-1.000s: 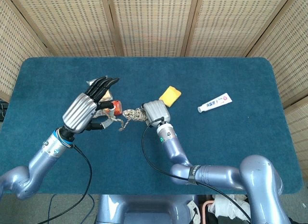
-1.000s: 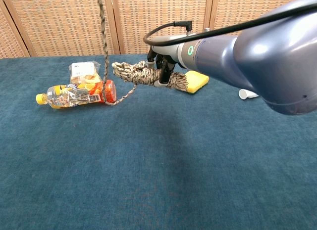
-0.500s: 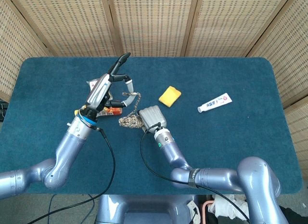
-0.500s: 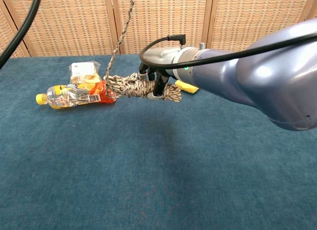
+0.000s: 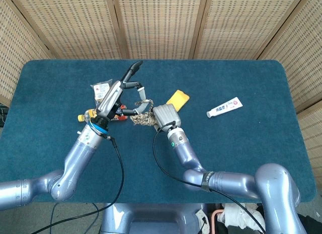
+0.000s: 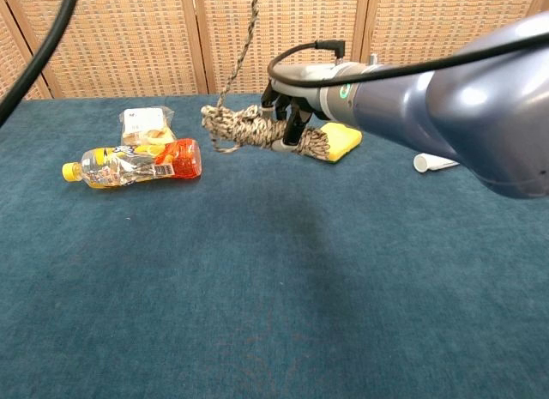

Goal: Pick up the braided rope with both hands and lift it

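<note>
- A dark teal cloth covers the table (image 5: 241, 158); woven cane screen panels (image 5: 156, 22) stand behind it in both views.
- On the cloth lie a plastic bottle (image 6: 129, 163) on its side, a small snack packet (image 6: 144, 120) just behind it, a yellow sponge (image 5: 178, 98) and a white tube (image 5: 224, 107) well off to the right.
- The braided rope (image 6: 257, 129) is off the table: the right hand (image 5: 165, 115) grips its thick bundle, and a thin strand runs up from the bundle to the left hand (image 5: 118, 93).
- The left hand pinches that strand between thumb and a finger, its other fingers stretched out toward the screens.
- In the chest view the left hand is cut off above the frame; only the strand climbs out of sight. The right hand's fingers are largely hidden behind the bundle and the arm.
- In the head view the left hand covers the middle of the bottle.
- Compared with half a second ago, the bundle has moved right, away from the bottle's orange end to just in front of the sponge, and the left hand sits further right.
</note>
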Robot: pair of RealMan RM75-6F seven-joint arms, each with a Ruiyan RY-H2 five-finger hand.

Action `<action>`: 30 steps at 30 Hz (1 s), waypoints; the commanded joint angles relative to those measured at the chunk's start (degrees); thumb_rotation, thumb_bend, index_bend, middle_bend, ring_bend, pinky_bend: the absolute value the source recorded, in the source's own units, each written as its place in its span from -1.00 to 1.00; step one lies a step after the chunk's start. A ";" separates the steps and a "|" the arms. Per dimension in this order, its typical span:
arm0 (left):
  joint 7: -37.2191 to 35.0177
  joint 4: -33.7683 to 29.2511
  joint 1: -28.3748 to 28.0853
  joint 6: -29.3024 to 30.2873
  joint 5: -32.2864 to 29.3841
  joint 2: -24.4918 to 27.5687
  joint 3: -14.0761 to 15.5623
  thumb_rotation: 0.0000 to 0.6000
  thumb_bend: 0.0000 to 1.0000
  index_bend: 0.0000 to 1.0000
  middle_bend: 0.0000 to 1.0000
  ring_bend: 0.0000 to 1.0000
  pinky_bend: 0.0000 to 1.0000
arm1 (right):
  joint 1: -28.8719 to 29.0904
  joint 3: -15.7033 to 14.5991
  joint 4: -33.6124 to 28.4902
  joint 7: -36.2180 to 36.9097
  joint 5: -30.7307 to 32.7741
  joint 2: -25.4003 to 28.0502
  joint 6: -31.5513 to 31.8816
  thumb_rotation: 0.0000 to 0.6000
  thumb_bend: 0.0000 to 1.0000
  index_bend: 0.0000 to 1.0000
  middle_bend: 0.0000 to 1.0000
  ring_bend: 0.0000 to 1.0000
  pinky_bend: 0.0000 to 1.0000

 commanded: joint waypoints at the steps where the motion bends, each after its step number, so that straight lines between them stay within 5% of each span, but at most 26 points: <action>1: -4.25 -4.89 1.31 -2.91 -2.05 1.29 -0.78 1.00 0.70 0.78 -1.00 -1.00 -1.00 | 0.46 0.51 1.02 -0.84 1.61 -0.29 0.00 1.00 0.74 0.39 0.55 0.29 0.71; 17: -0.61 -3.92 -5.22 2.19 -11.68 -7.67 -5.36 1.00 0.71 0.78 -1.00 -1.00 -1.00 | 0.79 1.42 1.80 2.70 -0.44 -1.78 -3.47 1.00 0.74 0.39 0.55 0.29 0.71; 30: -2.62 13.32 -5.80 -0.59 -13.15 -11.41 -6.48 1.00 0.71 0.78 -1.00 -1.00 -1.00 | -8.08 1.71 -2.24 32.26 -31.43 5.55 -13.30 1.00 0.74 0.39 0.55 0.29 0.71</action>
